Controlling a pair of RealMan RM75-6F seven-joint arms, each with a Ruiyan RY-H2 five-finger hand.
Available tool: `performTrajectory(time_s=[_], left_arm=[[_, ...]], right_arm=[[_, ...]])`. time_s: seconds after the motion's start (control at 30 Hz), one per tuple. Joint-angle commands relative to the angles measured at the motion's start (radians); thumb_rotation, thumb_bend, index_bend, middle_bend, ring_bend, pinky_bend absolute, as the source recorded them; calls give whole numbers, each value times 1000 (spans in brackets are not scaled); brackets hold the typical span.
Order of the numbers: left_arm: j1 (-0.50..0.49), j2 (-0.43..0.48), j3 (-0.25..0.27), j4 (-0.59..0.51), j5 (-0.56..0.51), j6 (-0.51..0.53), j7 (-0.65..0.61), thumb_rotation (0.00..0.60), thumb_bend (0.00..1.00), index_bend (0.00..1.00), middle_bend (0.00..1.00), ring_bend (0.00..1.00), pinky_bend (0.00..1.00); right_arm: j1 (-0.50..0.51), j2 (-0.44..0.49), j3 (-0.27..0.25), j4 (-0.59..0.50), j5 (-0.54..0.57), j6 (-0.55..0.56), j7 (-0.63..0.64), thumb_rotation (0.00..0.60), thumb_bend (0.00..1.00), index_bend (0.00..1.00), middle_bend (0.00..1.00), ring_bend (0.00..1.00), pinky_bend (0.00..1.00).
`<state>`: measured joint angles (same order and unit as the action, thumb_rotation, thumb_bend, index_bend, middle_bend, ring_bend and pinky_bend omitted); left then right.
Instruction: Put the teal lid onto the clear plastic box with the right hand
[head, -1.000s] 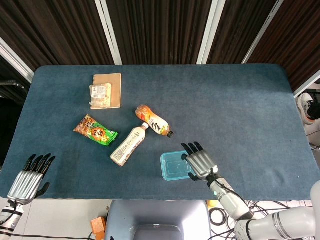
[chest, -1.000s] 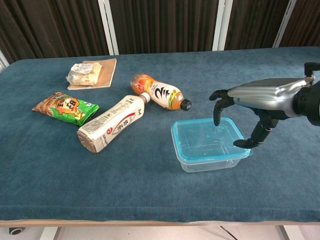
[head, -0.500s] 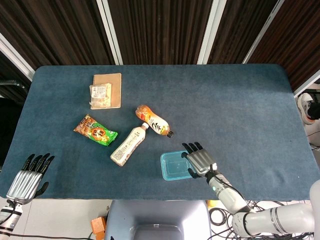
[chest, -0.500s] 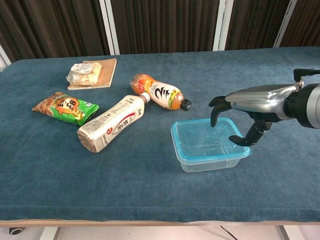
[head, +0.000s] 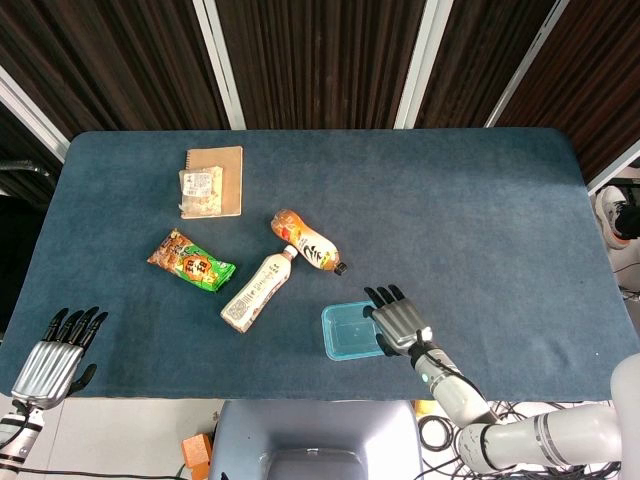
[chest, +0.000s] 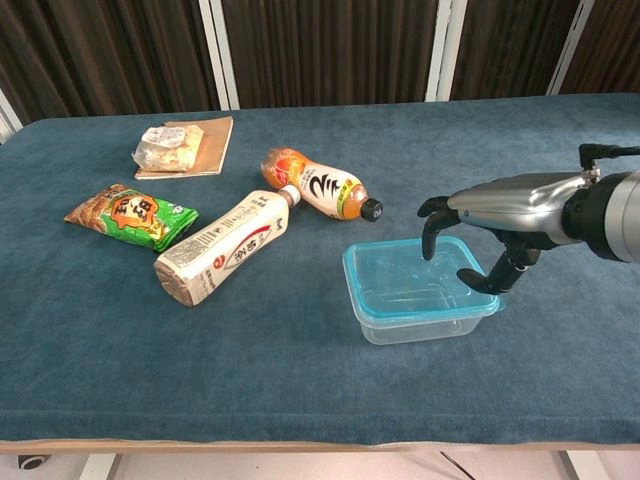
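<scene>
Right hand (chest: 478, 226) fingers spread, over teal lid (chest: 420, 280); bottle labels unreadable.

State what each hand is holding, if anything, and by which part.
Neither hand clearly holds anything. The right hand has its fingers over the right edge of the teal lid on the clear plastic box. The left hand is empty.

Head view looks steeply down; chest view, seemingly nearer, faces the same table (head: 480, 210).
</scene>
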<state>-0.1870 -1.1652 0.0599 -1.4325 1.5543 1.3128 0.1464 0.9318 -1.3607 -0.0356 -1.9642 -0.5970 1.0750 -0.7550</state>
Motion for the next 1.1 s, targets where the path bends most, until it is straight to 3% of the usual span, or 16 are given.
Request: performTrajectory(time_s=[0.03, 0.23, 0.37, 0.67, 1.1], left_arm=[[1, 1, 0, 0, 0, 1, -1, 600, 357, 0, 59, 78, 44], [1, 1, 0, 4, -2, -1, -7, 600, 357, 0, 59, 78, 44], [1, 0, 0, 9, -3, -3, -12, 600, 357, 0, 59, 78, 44], [5, 5, 2, 7, 0, 4, -14, 600, 392, 0, 59, 77, 42], [7, 7, 3, 15, 4, 7, -31, 600, 432, 0, 59, 73, 38]], right_arm=[[-9, 8, 17, -20, -47, 14, 25, 600, 497, 313, 0, 0, 0], [-13, 2, 39, -47, -100, 25, 41, 600, 498, 241, 0, 0, 0], [-9, -33, 40, -29, -122, 45, 9, 600, 498, 255, 0, 0, 0], [37, -141, 69, 40, -15, 59, -85, 600, 554, 296, 0, 0, 0], [45, -156, 70, 44, 31, 59, -104, 600, 581, 320, 0, 0, 0]])
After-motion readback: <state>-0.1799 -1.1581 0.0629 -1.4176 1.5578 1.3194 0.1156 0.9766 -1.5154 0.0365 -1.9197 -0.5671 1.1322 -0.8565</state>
